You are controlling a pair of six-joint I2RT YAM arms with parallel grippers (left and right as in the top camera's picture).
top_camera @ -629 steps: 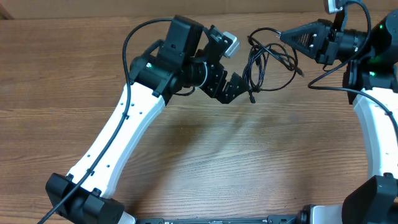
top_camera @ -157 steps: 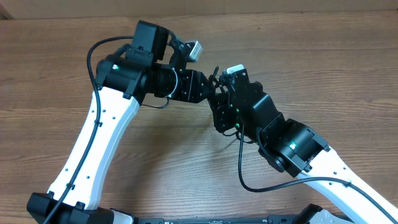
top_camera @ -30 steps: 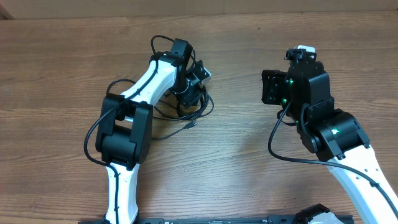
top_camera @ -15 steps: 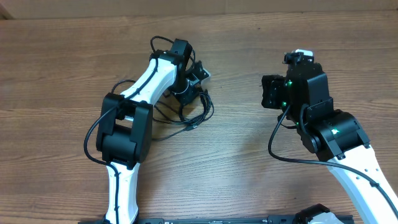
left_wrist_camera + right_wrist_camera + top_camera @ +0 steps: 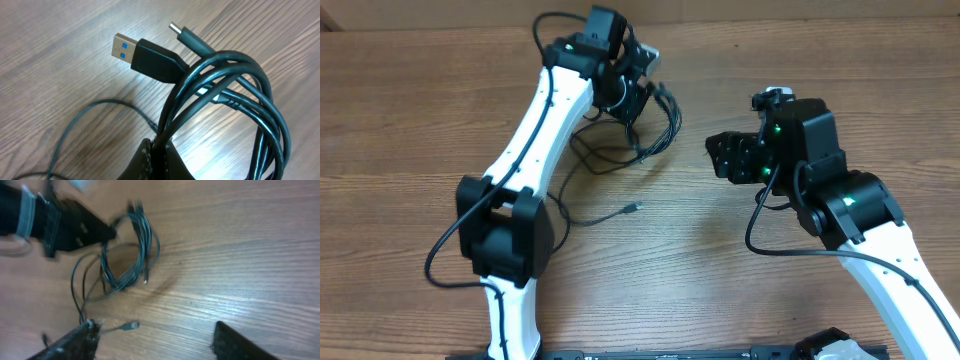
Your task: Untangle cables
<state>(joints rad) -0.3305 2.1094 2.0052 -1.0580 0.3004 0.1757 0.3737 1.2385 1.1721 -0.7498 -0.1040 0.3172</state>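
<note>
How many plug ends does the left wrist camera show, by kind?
Flat USB plug with blue insert: 1
Small silver-tipped plug: 1
Total: 2, both sticking out of the coiled cable bundle pinched in the left gripper.

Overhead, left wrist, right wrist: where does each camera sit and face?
Overhead: above the table, facing down; both arms, left hand and right hand show.
Left wrist: on the left arm, facing down at the cables its fingertips pinch.
Right wrist: behind the open right hand, facing the left hand.
Shared: both wrist views show the coiled cables.
</note>
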